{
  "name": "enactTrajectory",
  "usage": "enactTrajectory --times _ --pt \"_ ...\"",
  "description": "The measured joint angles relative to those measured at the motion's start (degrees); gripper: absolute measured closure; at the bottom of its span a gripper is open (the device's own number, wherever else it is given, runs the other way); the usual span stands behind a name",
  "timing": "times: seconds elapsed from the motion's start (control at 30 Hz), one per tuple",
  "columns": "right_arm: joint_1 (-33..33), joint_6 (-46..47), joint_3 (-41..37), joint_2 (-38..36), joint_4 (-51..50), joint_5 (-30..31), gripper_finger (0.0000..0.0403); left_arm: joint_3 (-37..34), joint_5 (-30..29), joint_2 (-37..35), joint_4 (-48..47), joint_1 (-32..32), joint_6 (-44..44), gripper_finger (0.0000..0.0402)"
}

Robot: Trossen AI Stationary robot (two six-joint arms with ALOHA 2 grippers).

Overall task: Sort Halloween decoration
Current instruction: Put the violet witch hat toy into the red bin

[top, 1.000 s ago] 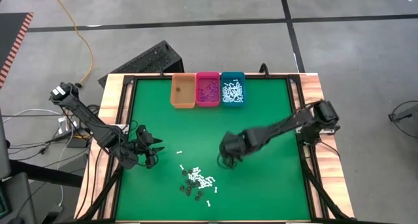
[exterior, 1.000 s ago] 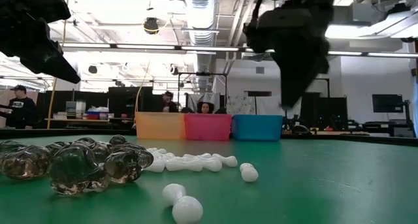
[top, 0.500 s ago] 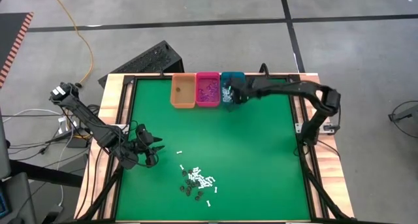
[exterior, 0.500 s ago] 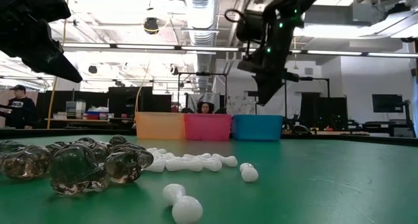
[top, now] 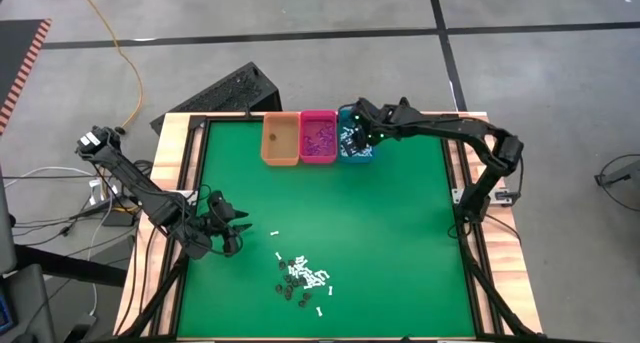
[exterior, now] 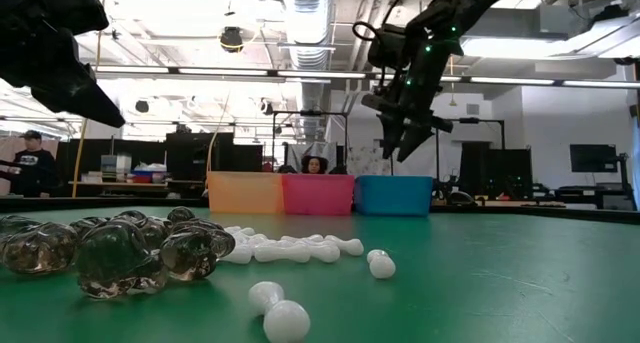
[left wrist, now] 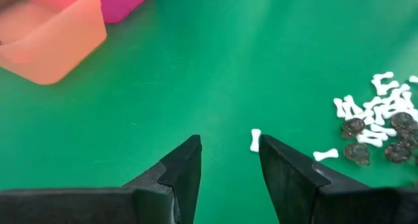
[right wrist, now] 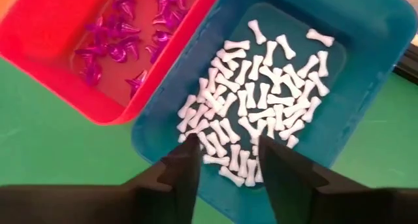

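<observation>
The Halloween decoration lies in a small pile [top: 305,278] near the table's front: white bone-shaped sticks [left wrist: 372,113] and dark bits [exterior: 120,253]. One stray white stick [left wrist: 255,140] lies just ahead of my left gripper [left wrist: 228,142], which hovers open at the table's left [top: 228,233]. My right gripper [right wrist: 228,142] hangs open above the teal bin [top: 356,136] at the far edge, fingers pointing down with nothing between them [exterior: 400,148]. The teal bin holds many white sticks [right wrist: 261,100]. The pink bin [right wrist: 72,74] holds purple bits [right wrist: 124,34].
Three bins stand side by side at the far edge: orange [top: 280,138], pink [top: 318,136], teal. The green mat [top: 400,233] between the pile and the bins is bare. People [exterior: 315,165] show in the room behind the table.
My right gripper has swung from the middle of the table up and toward the far edge, stopping above the teal bin, and its fingers have opened there. The pile and my left gripper have stayed put.
</observation>
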Motion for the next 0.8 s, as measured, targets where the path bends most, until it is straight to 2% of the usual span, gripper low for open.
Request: enactTrajectory --times 0.17,0.23,0.33,0.43,0.63,0.73,0.8 --pt "5.37 0.26 0.00 0.00 2.88 -8.23 0.0194 0.00 2.41 0.00 0.02 -0.02 -0.52 0.0254" --pt "10.59 0.29 0.04 -0.03 4.29 -10.27 0.0195 0.00 3.04 0.00 0.02 -0.01 -0.32 0.0254" --pt "20.84 1.63 0.02 0.00 5.12 -9.76 0.0201 0.00 3.06 0.00 0.02 -0.02 0.10 0.0254" --pt "31.84 7.03 0.04 -0.02 7.46 -5.03 0.0208 0.00 3.08 0.00 0.02 -0.01 0.11 0.0254" --pt "51.33 29.29 0.04 0.86 8.31 14.21 0.0221 0.00 2.90 0.00 0.03 -0.02 0.13 0.0254" --pt "56.97 38.82 0.00 2.36 8.47 17.79 0.0227 0.00 2.14 0.00 0.04 -0.02 0.13 0.0254" --pt "58.85 43.74 0.13 3.58 10.01 17.90 0.0231 0.00 1.95 0.00 0.33 0.00 0.14 0.0254"
